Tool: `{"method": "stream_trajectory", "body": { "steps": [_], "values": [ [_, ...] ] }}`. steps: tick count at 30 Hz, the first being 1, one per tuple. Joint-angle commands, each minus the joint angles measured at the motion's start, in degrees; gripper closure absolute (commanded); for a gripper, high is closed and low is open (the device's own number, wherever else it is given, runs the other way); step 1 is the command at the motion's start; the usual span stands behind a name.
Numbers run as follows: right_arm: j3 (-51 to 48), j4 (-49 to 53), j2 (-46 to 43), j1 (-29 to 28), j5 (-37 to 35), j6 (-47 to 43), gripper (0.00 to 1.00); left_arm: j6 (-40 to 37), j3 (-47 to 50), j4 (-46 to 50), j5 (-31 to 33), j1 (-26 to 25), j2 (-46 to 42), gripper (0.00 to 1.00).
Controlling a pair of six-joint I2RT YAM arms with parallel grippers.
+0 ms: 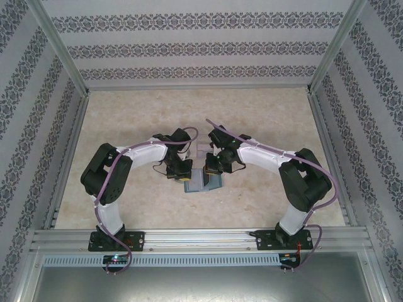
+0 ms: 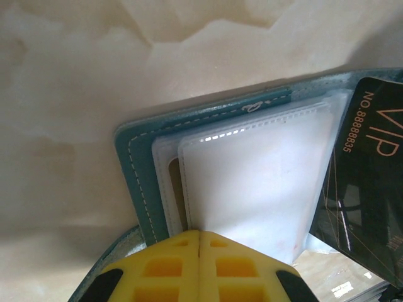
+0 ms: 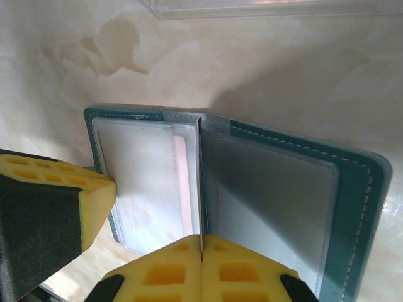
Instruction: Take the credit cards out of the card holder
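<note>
The teal card holder [image 1: 203, 182] lies open on the table between both arms. My left gripper [image 2: 199, 233] is shut, its yellow tips pressed on the white sleeves of the holder's left panel [image 2: 135, 163], with nothing between them. My right gripper [image 3: 201, 238] is shut on a dark credit card [image 3: 199, 182], seen edge-on and standing upright over the holder's fold [image 3: 359, 182]. In the left wrist view that card [image 2: 371, 189] shows "VIP" lettering, lifted at the right. A pale pink card [image 3: 182, 182] sits inside a sleeve.
A clear plastic box [image 3: 252, 6] lies just beyond the holder. The left gripper's yellow finger [image 3: 63, 195] rests close beside my right fingers. Metal rails [image 1: 189, 236] and patterned walls enclose the marble-look table [image 1: 126, 126].
</note>
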State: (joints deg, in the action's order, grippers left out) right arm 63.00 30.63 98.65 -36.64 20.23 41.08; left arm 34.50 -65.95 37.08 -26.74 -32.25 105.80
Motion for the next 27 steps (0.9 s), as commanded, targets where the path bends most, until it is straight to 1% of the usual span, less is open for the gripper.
{"method": "stream_trajectory", "body": {
  "steps": [1, 6, 13, 19, 23, 26, 27],
  "values": [
    [1.2, 0.9, -2.3, -0.3, -1.6, -1.8, 0.99, -0.1, -0.1, 3.6, 1.8, -0.6, 0.4, 1.00],
    [1.5, 1.4, -4.1, 0.6, -2.2, -3.8, 1.00, -0.7, 0.2, 2.5, 1.8, -0.5, 0.0, 1.00],
    [2.8, 3.3, -6.0, 2.4, -3.2, -9.9, 1.00, -0.8, -0.6, 2.0, 2.2, -0.5, -1.0, 1.00],
    [4.7, 3.8, -7.3, 3.9, -2.0, -20.3, 1.00, -1.3, -1.9, 1.9, 2.8, -0.5, -1.7, 1.00],
    [6.8, 5.3, -6.8, 6.3, 1.2, -29.0, 1.00, -1.6, -2.7, 2.3, 3.4, -0.5, -1.8, 0.97],
    [9.8, 8.5, -5.1, 8.0, 4.6, -35.8, 1.00, -1.7, -3.2, 2.4, 3.5, -0.5, -2.2, 0.96],
    [11.3, 10.3, -4.2, 8.4, 4.5, -38.2, 1.00, -1.7, -3.3, 2.5, 3.8, -0.5, -2.3, 0.96]
  ]
}}
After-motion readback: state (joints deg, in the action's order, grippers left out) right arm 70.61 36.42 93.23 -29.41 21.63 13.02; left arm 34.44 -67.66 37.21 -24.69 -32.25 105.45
